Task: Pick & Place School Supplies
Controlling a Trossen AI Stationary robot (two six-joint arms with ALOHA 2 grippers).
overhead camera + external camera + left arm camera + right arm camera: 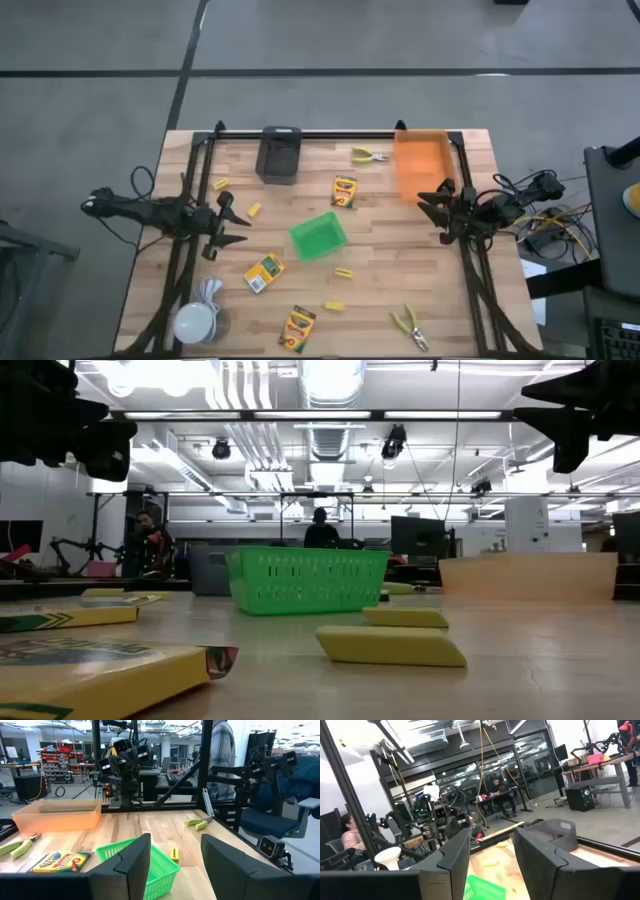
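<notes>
You have barely started, by the look of it: none of the supplies seem to sit in a bin yet. Your left gripper (pixel 232 222) waits at the table's left edge with its fingers spread and nothing between them. Your right gripper (pixel 434 203) waits at the right edge beside the orange plastic bin (pixel 421 165), likewise parted and empty.

Everything is still loose on the wooden slat table (pixel 380 300). Three yellow-and-green crayon boxes lie out: one in the middle toward the far side (pixel 344 191), one left of centre (pixel 264 273), one at the near edge (pixel 297 328). One pair of yellow-handled metal pliers (pixel 370 155) lies at the far side between the dark grey bin (pixel 279 154) and the orange one; another pair (pixel 410 326) lies near right. Small yellow blocks are scattered: two at the left (pixel 222 184) (pixel 254 210), two nearer the middle (pixel 344 272) (pixel 334 306). The green mesh basket (pixel 319 236) stands tilted at centre, apparently empty. A white round object (pixel 196 321) sits at the near left corner.

Beyond the table is an open workshop with ceiling lights, desks, other rigs and a few people.
</notes>
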